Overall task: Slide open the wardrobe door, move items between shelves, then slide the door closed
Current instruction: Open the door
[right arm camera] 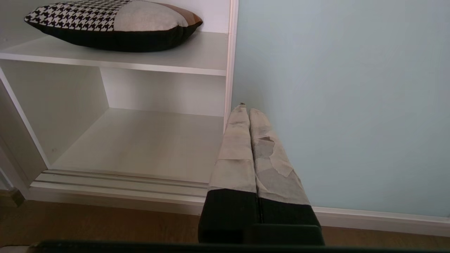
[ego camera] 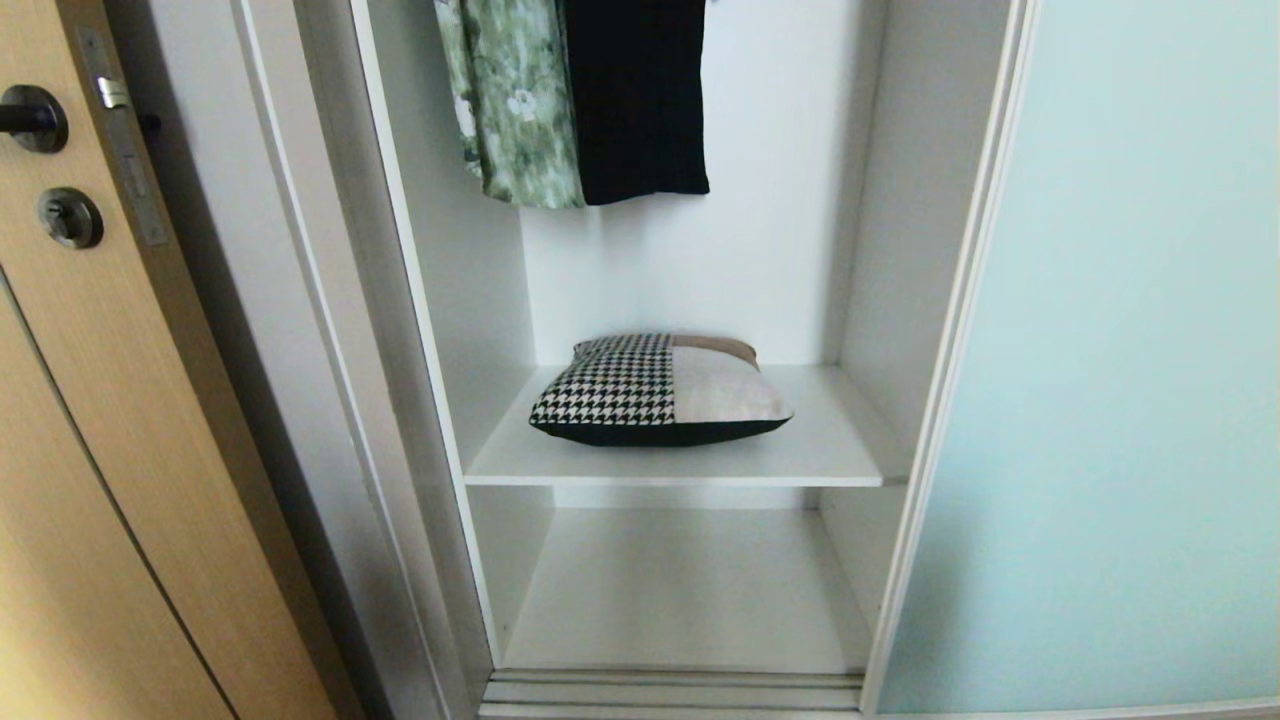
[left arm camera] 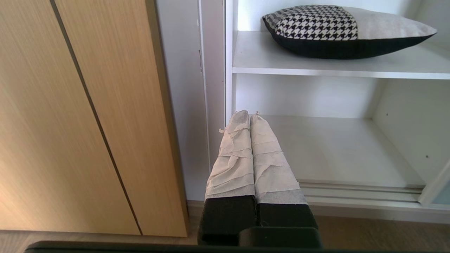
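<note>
Sliding wardrobe door (ego camera: 1110,380): you see it slid over to the right half of the head frame, pale aqua frosted glass in a thin white frame, leaving the wardrobe opening at centre uncovered.
Item: a cushion (ego camera: 660,392) with a houndstooth panel, a beige panel, a rust-brown strip at the back and a black underside; it lies flat at frame centre on the upper shelf.
Upper shelf (ego camera: 840,455): white board across the middle of the opening, carrying only the cushion.
Lower shelf (ego camera: 690,590): white board in the lower centre, just behind the door track.
Hanging clothes: a green floral garment (ego camera: 515,100) and a black garment (ego camera: 640,95) hang side by side at the top centre, above the cushion.
Wooden door (ego camera: 110,420): tan, with black knobs, along the left edge.
Left pincer (left arm camera: 249,114): your cloth-wrapped fingers are pressed together, holding nothing, low before the wardrobe's left upright.
Right pincer (right arm camera: 245,107): fingers pressed together, holding nothing, low before the sliding door's left edge.
Floor (right arm camera: 105,221): brown wood grain along the bottom of the right wrist view.
</note>
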